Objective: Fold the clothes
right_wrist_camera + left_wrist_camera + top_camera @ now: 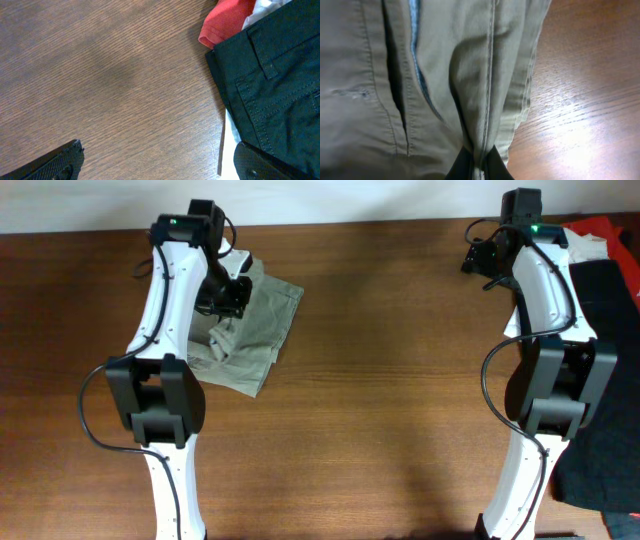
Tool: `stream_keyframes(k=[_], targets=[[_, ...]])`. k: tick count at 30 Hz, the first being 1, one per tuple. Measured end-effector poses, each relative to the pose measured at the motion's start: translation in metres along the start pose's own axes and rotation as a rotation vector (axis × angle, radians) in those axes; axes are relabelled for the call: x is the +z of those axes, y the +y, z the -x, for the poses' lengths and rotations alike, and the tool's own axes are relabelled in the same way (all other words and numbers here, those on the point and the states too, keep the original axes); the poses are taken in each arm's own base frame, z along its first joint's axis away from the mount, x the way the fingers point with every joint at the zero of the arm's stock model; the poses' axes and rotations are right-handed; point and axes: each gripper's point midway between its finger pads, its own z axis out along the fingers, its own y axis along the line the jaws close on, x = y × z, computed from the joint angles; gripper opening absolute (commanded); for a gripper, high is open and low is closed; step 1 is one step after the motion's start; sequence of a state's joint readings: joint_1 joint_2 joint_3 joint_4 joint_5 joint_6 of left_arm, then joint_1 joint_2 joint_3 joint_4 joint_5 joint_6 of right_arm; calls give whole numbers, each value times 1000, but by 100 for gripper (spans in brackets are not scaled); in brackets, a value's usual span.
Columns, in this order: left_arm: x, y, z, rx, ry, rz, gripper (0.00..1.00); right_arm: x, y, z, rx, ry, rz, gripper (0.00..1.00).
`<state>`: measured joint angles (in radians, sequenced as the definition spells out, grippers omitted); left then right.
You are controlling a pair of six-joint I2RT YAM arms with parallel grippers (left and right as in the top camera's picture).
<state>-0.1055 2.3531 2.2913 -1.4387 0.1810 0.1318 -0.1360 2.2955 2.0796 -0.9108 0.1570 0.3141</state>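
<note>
The khaki shorts (258, 325) lie bunched and partly folded on the wooden table at the back left. My left gripper (228, 298) sits over their upper part and is shut on a pinched fold along a seam of the shorts (485, 90), with its fingertips (479, 165) clamping the cloth. The left wrist view shows a pocket slit and stitched seams. My right gripper (485, 260) hovers at the back right, far from the shorts. It is open and empty, with its fingers (157, 160) spread wide above bare wood.
A black garment (600, 350) lies along the table's right edge and also shows in the right wrist view (272, 75). Red cloth (225, 22) and white cloth (585, 242) lie at the back right corner. The table's back edge is near the right gripper.
</note>
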Motion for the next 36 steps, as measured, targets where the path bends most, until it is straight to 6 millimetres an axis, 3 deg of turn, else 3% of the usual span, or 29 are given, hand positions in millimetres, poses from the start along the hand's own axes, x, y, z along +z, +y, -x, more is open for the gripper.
stream_keyframes(k=[1,3,4,5,9,10,12,13,14,16,17,20,25,27,28,31,33,35,36], targets=[[8,-3,-1,5,4,-27,19,0,0,0,0,0,0,98],[13,-7,5,16,-20,-54,24,0,0,0,0,0,0,99],[15,-8,4,20,-17,-62,54,0,0,0,0,0,0,99],[16,-9,4,22,-16,-70,58,0,0,0,0,0,0,99],[16,-11,3,27,-14,-76,59,0,0,0,0,0,0,99],[15,-11,2,27,-8,-77,59,0,0,0,0,0,0,99],[10,-11,7,31,-29,-74,41,0,0,0,0,0,0,99],[9,-11,11,31,-46,-72,27,0,0,0,0,0,0,99],[8,-11,15,32,-63,-70,24,0,0,0,0,0,0,99],[14,-10,18,27,-65,-69,6,0,0,0,0,0,0,99],[19,-9,20,20,-60,-70,5,0,0,0,0,0,0,99],[67,-15,12,-28,35,-138,1,0,0,0,0,0,0,99],[86,-62,12,44,64,-165,1,0,0,0,0,0,0,99],[111,-65,7,37,109,-147,1,0,0,0,-1,0,0,99],[114,-66,7,31,112,-157,1,0,0,0,1,-1,0,99],[114,-67,7,29,112,-158,1,0,0,0,0,0,0,99],[101,-67,5,25,130,-146,1,0,0,0,0,-1,0,99],[62,-70,27,44,45,-124,1,0,0,0,0,0,0,99],[27,-71,46,60,-58,-109,1,0,0,0,0,0,0,99]])
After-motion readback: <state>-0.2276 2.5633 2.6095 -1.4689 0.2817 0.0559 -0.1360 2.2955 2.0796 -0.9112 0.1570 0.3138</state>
